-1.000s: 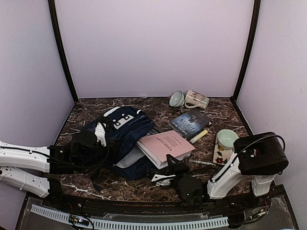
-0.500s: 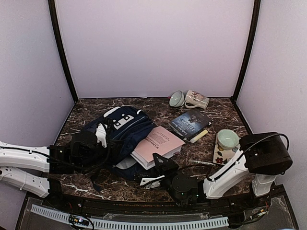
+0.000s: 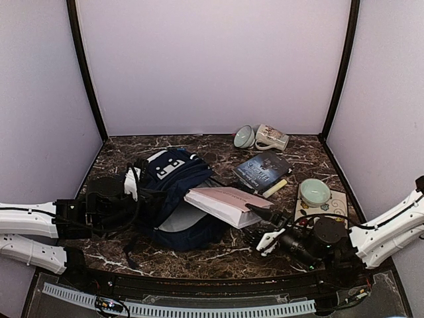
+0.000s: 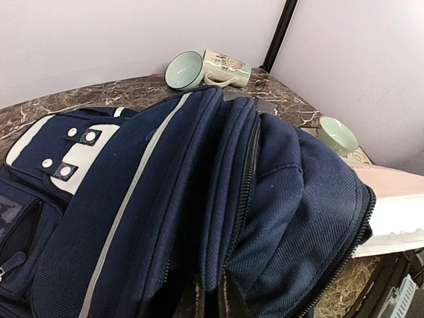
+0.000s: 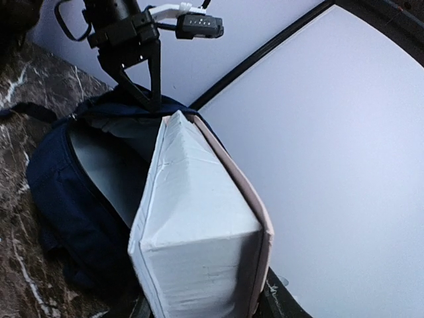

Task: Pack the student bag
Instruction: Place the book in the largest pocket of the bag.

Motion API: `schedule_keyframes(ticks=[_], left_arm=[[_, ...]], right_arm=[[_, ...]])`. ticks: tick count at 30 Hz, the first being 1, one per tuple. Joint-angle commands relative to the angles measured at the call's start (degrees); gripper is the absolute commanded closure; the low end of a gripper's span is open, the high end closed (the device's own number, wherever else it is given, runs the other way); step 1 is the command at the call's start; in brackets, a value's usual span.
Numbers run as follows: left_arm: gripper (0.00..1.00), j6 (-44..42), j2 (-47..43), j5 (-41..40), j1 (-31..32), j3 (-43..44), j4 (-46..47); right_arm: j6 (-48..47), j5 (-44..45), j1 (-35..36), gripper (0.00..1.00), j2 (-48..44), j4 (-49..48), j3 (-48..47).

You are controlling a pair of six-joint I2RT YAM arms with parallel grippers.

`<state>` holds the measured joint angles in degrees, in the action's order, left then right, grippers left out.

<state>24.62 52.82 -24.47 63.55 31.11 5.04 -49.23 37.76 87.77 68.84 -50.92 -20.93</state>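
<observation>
Left gripper (image 3: 132, 199) mine, pinched tight on the student bag (image 3: 173, 177) rim; right gripper (image 3: 264, 233) clamps the pink book (image 3: 222, 201), left edge at the open mouth, bare table (image 3: 218, 255) near.

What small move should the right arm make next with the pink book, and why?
Probably slide the pink book leftward, deeper into the student bag. The right end effector grips the book's near end, and the book's leading edge sits at the bag's mouth. The left end effector is clamped on the bag's rim, holding the mouth open.
</observation>
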Motion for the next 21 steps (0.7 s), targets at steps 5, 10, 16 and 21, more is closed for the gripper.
schedule_keyframes(ticks=[5, 10, 16, 21], left_arm=[[1.00, -0.54, -2.82, 4.50, 0.08, 3.35, 3.60], [1.00, -0.26, -3.86, 6.32, 0.11, 3.45, 1.99], [1.00, 0.00, -4.98, 8.62, 0.09, 3.31, 1.14], [1.00, -0.26, -5.62, 11.11, 0.10, 3.88, 0.08]], right_arm=[[10.37, -21.43, -0.01, 1.00, -17.58, 2.91, 6.72], [5.68, -22.35, -1.73, 1.00, -13.03, 9.90, 1.47], [-0.86, -34.31, -5.18, 1.00, -11.26, 4.90, 1.70], [-1.36, -50.09, -14.77, 1.00, -12.43, -3.80, 4.34]])
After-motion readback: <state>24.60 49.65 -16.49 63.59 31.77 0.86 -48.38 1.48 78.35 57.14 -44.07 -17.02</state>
